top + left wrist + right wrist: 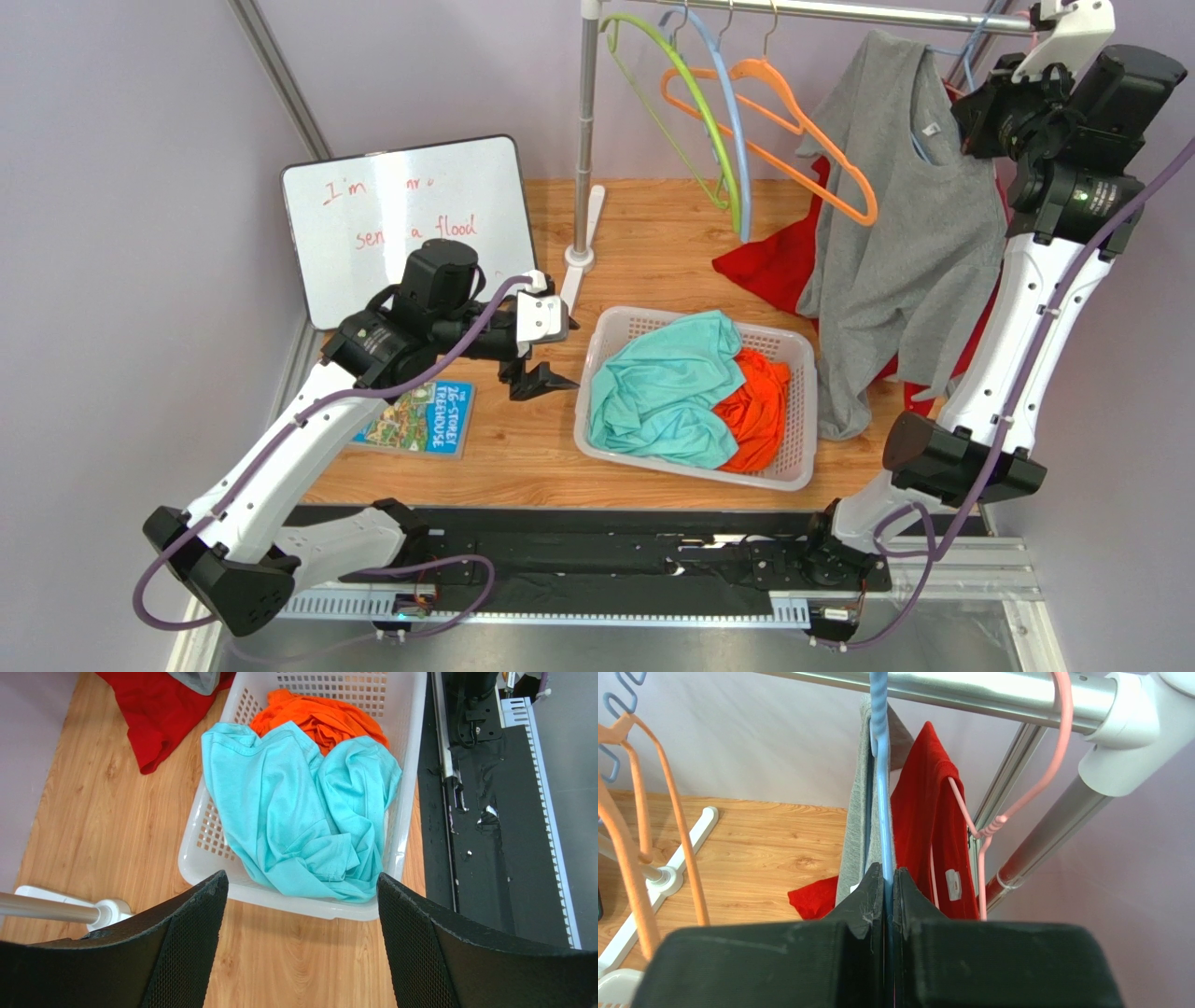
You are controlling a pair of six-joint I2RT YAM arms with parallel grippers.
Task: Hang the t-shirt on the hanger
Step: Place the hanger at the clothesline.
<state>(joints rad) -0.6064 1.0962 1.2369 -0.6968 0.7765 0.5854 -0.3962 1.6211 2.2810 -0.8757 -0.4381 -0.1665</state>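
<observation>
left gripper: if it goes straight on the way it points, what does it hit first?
The left gripper, open, aims over the near side of the white basket: first contact is probably the basket's far side, or the grey t-shirt beyond it. Depth is too unclear to say which.

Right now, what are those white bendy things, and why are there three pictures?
They are a robot's left arm and right arm, bolted to a wooden table. The big picture looks down from above; the other two come from a small camera on each wrist. The left gripper is open and empty, beside a white basket holding a teal garment and an orange one. The right gripper reaches up by the metal rail and is shut on a thin blue hanger, with the grey t-shirt hanging on it. A red t-shirt hangs next to it. A whiteboard and a book sit at the left.
</observation>
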